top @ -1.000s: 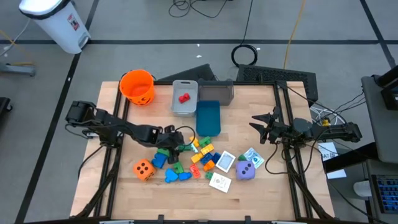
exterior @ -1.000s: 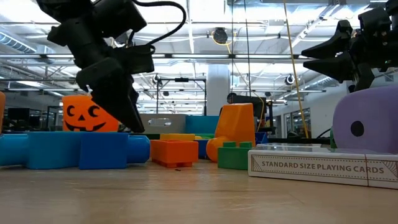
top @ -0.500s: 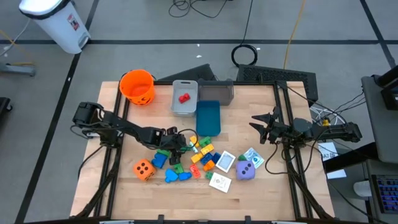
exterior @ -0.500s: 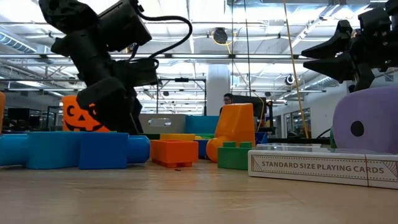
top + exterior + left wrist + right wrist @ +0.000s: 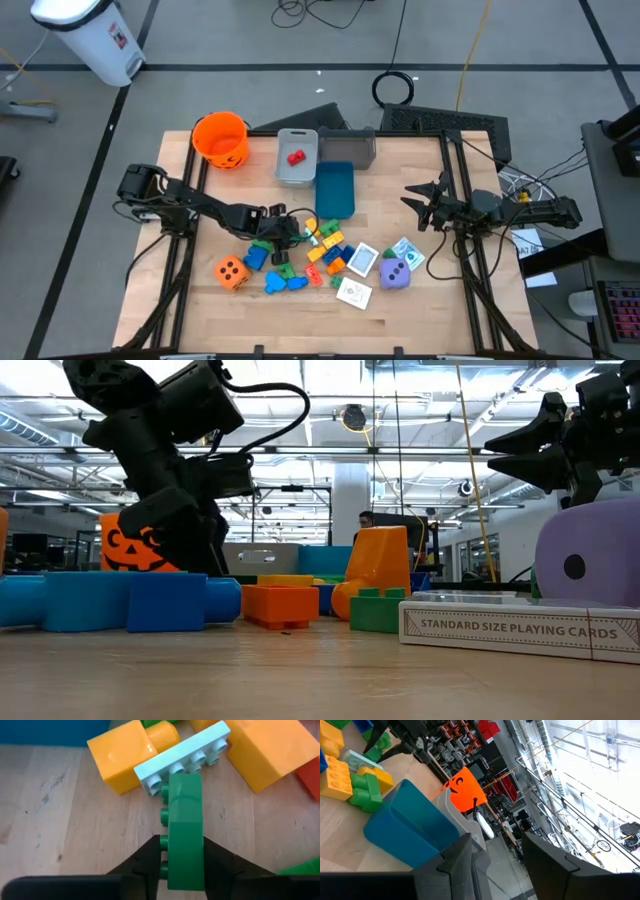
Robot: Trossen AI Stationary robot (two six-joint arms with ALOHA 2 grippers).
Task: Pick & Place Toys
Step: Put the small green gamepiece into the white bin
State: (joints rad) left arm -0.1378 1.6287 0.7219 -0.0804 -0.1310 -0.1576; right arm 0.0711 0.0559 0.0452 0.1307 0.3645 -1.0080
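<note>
The toys lie in a pile at the table's middle: coloured blocks, an orange dotted die, a purple die and flat picture cards. My left gripper reaches down into the pile's left side and is shut on a green block. That block's far end meets a pale blue studded plate between yellow blocks. My right gripper waits open above the table's right side, touching nothing. My left gripper pinches the green block between its two fingers, one on the studded side and one on the opposite side, at the block's near end. The fingers slant down from the table's left and lie along the block. I cannot tell whether the block is off the wood.
An orange pumpkin-face bucket stands at the far left. Beside it are a grey bin holding a red piece, a second grey bin and a blue bin. A playing-card box lies near the purple die.
My left gripper has sunk into the left side of the block pile. It has kept still over the last half second. The toys around it have not shifted.
</note>
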